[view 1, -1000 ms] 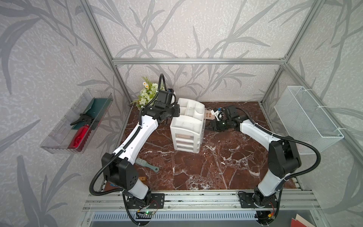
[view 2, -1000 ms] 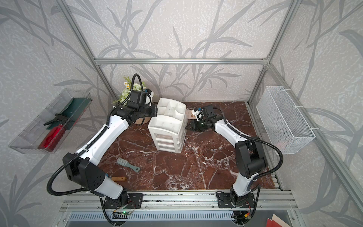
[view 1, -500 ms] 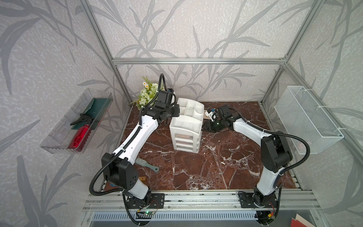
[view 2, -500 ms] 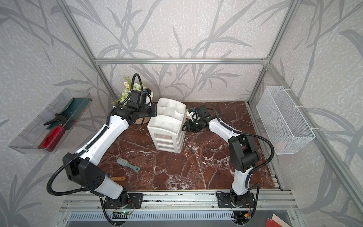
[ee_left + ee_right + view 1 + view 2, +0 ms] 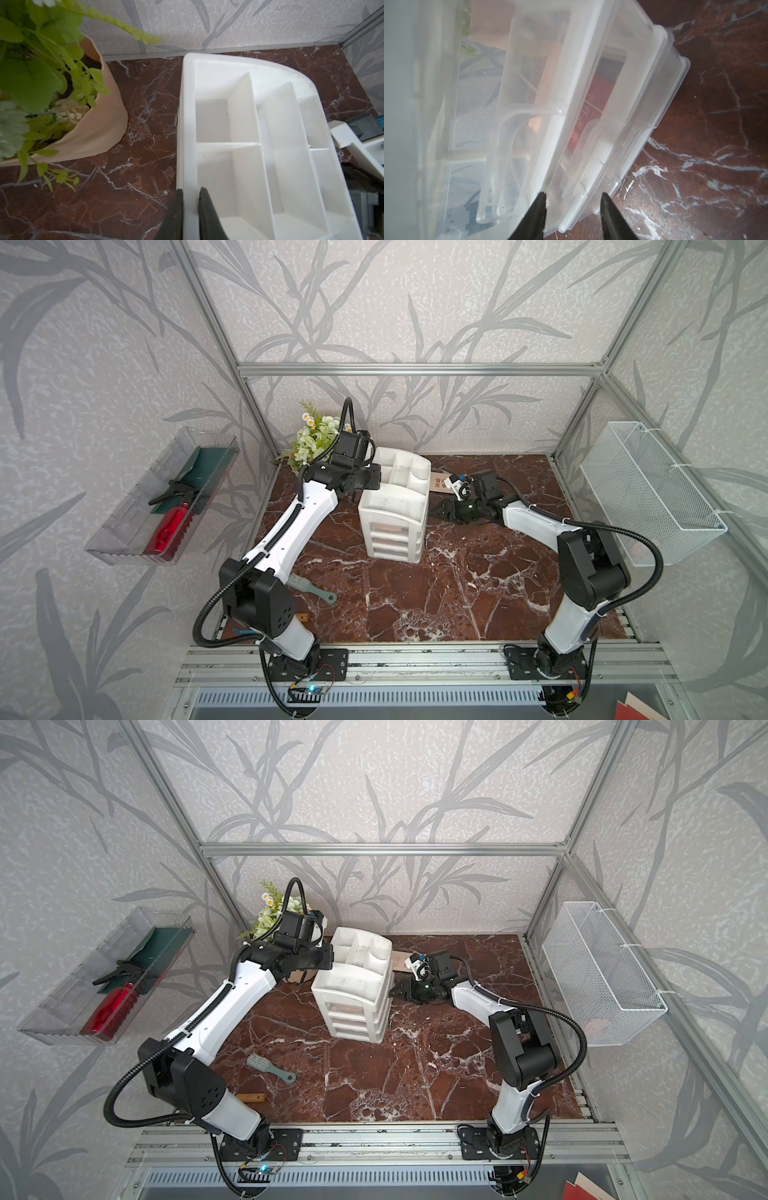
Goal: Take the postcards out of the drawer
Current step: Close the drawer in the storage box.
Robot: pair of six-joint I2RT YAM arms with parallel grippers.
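A white organizer (image 5: 395, 497) with three clear drawers (image 5: 390, 531) stands mid-table. My left gripper (image 5: 191, 193) is shut on the organizer's left rim wall (image 5: 187, 124); it shows in both top views (image 5: 376, 481) (image 5: 330, 959). My right gripper (image 5: 436, 512) (image 5: 392, 992) is at the organizer's right side, low. In the right wrist view its jaws (image 5: 573, 197) stand open astride a clear drawer's edge (image 5: 633, 104). A red postcard with gold print (image 5: 591, 110) shows through the plastic, with a beige card (image 5: 548, 83) beyond it. A cream postcard (image 5: 439, 483) lies on the table behind the organizer.
A potted plant (image 5: 316, 439) stands at the back left beside the organizer. A grey brush (image 5: 309, 587) and a small wooden piece (image 5: 304, 617) lie front left. A wire basket (image 5: 652, 489) hangs on the right wall, a clear tray (image 5: 124, 526) with a red bottle on the left wall.
My right gripper has moved down a little at the organizer's right side, and its jaws have widened slightly. The left arm has held still on the rim.
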